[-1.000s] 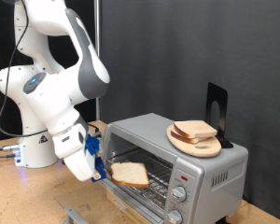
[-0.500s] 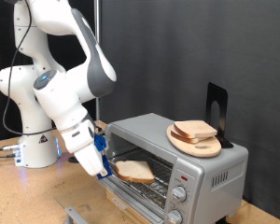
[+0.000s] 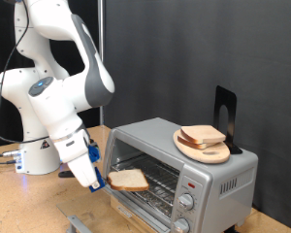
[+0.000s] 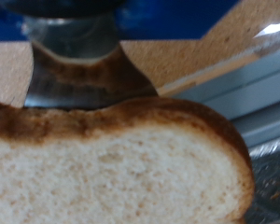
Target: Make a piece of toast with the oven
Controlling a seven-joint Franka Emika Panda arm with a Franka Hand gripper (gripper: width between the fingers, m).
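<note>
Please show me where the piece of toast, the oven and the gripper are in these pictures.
piece of toast (image 3: 131, 179), exterior view, middle of its pale face.
oven (image 3: 215, 175), exterior view, silver side wall.
gripper (image 3: 99, 181), exterior view, blue fingertips at the toast's edge.

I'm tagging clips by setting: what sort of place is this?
Probably a robot lab bench, not a kitchen: a wooden table, black curtain backdrop, and a toaster oven where the gripper holds a spatula with a piece of toast on it.
</note>
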